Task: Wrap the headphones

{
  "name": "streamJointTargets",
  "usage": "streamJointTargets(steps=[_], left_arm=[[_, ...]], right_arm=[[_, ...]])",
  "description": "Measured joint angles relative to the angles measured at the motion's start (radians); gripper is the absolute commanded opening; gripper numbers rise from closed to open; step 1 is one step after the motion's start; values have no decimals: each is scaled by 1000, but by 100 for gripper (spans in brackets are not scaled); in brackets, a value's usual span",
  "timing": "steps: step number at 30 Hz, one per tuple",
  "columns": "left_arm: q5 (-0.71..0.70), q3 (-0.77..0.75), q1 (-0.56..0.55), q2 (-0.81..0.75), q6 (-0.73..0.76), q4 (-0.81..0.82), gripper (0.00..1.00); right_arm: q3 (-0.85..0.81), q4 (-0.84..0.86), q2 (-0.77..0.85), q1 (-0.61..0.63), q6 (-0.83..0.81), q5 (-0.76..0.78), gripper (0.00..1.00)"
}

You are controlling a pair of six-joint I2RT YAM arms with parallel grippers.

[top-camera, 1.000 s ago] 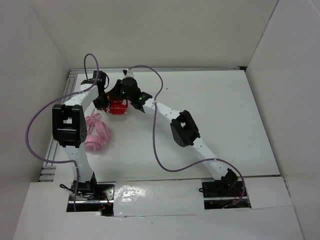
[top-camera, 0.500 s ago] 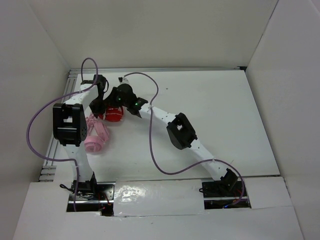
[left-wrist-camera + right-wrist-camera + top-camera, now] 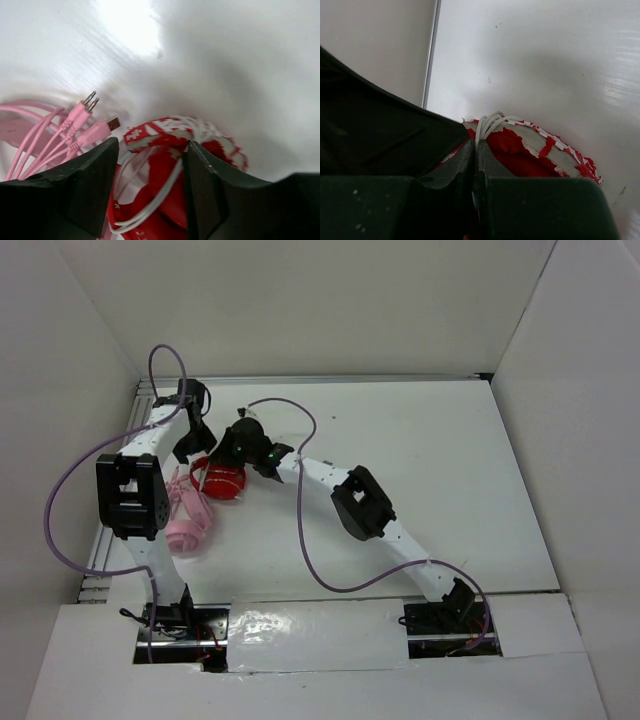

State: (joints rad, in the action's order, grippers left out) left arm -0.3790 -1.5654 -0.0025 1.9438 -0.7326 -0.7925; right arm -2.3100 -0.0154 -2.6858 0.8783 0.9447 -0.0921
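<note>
The red headphones point(image 3: 224, 481) lie at the table's back left, their worn ear pad point(image 3: 545, 150) peeling red over grey. Loops of thin white cable point(image 3: 490, 124) run over the cup. My right gripper point(image 3: 476, 150) is shut on those cable strands, right at the cup's edge. The left gripper point(image 3: 151, 150) stands open just above the headphones point(image 3: 170, 175), with white cable point(image 3: 150, 200) and red headband showing between its fingers, not pinched. In the top view the left gripper point(image 3: 190, 445) sits to the left of the headphones and the right gripper point(image 3: 240, 445) just behind them.
Pale pink headphones point(image 3: 187, 522) with pink cables and plugs point(image 3: 80, 125) lie directly left of the red pair, beside the left arm. A metal rail point(image 3: 145, 400) and the white wall close off the back left corner. The purple arm cables point(image 3: 310, 520) loop over the table.
The left gripper has opened and let go of the headphones, staying just above them. The red headphones have come down and forward onto the table, with the right gripper following them.
</note>
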Motion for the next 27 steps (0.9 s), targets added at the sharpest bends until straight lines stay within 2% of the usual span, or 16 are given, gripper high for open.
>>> streamJointTargets(steps=[1,5,6,7,8,11,15,17,18,20,21,24,25,27], left_arm=[[6,0,3,-13,-1,15,77],[22,0,13,-51,0,49,87],[23,0,17,-55,-2,50,90],[24,0,19,-55,-5,49,97],[25,0,20,-55,-5,47,99],[23,-8,27,-56,-16,19,99],[41,-28,29,-65,-35,-6,99],[49,-28,29,-84,-35,-8,99],[56,-28,31,-97,-36,-8,99],[72,-30,35,-126,-39,-13,99],[79,-33,35,-141,-42,-17,99],[103,-75,36,-174,-58,-46,99],[110,-98,37,-178,-60,-61,99],[125,-145,44,-180,-64,-92,99]], right_arm=[[0,0,0,0,-2,-5,12],[-8,-20,2,9,-39,-4,16],[-8,-26,5,13,-49,0,22],[-8,-34,9,18,-60,6,25],[-8,-42,14,24,-73,11,28],[-8,-72,27,44,-103,27,46],[-8,-82,39,69,-151,28,52],[-8,-86,46,76,-168,26,61],[-8,-88,50,77,-178,26,62],[-8,-96,59,80,-200,26,73],[-7,-100,64,82,-211,27,74],[9,-109,93,88,-237,33,89],[19,-111,106,89,-240,37,99],[38,-115,137,91,-252,45,100]])
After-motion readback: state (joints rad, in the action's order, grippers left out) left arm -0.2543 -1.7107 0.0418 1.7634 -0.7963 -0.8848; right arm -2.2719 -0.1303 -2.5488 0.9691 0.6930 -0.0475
